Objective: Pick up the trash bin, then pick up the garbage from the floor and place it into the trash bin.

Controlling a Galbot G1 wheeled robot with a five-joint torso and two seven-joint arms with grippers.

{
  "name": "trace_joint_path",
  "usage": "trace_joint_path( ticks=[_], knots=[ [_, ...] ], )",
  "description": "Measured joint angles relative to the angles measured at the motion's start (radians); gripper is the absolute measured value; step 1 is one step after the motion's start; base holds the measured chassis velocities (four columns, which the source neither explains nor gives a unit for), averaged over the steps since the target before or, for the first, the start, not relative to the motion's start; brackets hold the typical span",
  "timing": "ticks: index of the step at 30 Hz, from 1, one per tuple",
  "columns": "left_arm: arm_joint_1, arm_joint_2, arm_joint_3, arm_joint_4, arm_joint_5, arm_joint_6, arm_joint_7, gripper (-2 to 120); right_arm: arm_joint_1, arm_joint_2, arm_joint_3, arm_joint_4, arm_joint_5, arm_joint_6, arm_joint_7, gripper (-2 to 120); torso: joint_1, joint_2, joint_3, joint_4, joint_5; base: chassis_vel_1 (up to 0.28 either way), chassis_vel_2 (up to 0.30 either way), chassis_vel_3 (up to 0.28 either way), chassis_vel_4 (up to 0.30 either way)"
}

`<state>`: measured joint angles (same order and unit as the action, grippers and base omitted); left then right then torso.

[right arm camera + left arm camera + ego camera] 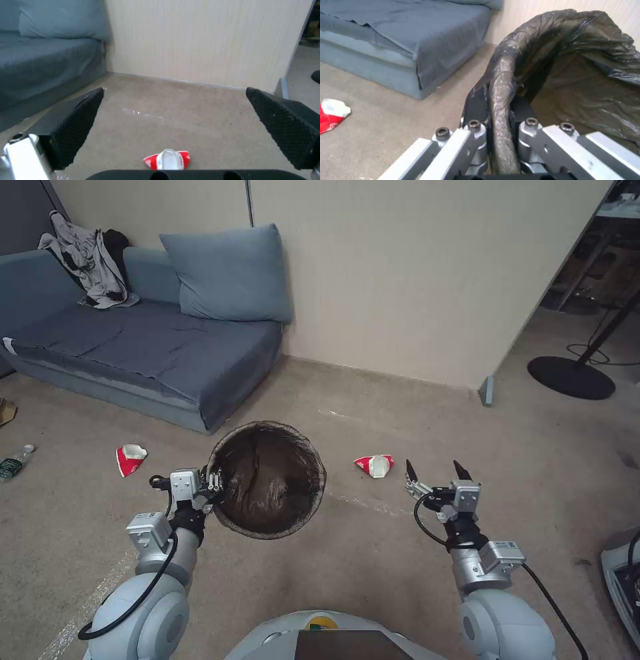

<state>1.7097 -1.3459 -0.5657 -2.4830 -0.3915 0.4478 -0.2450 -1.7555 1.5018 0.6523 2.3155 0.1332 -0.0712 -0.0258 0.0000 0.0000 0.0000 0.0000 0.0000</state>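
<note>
The trash bin (319,473), lined with a dark brown bag, hangs above the carpet in front of me. My left gripper (215,488) is shut on the bin's left rim (501,82), one finger (476,105) outside and one inside the liner. My right gripper (435,468) is open and held above the floor, with nothing between its pads (78,125). Garbage lies on the carpet. One crushed red-and-white cup (375,465) sits just ahead of the right gripper (174,100) and low in the right wrist view (167,160). Another crushed cup (130,459) lies left of the bin (331,115). A green-labelled bottle (15,461) rests at the far left.
A blue sofa (147,347) with a pillow (230,273) and a heap of clothes (90,260) stands at the back left against the wall. A round black stand base (571,377) is at the back right. A grey device (620,573) sits at the right edge.
</note>
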Motion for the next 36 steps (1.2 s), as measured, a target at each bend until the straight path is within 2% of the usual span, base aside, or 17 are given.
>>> trace_joint_path(
  ticks=[12, 36],
  knots=[
    [0.002, -0.005, -0.005, 0.0, 0.002, -0.006, 0.004, 6, -0.001, 0.0, 0.002, 0.0, 0.004, 0.003, -0.001, 100, 0.0, 0.0, 0.0, 0.0, 0.0, -0.002, 0.004, 0.004, -0.003],
    [0.009, -0.009, -0.004, -0.003, 0.006, -0.013, 0.014, 6, -0.002, 0.0, 0.001, -0.006, 0.008, 0.007, -0.006, 100, 0.0, 0.0, 0.0, 0.0, 0.0001, -0.087, 0.088, 0.092, -0.089]
  ],
)
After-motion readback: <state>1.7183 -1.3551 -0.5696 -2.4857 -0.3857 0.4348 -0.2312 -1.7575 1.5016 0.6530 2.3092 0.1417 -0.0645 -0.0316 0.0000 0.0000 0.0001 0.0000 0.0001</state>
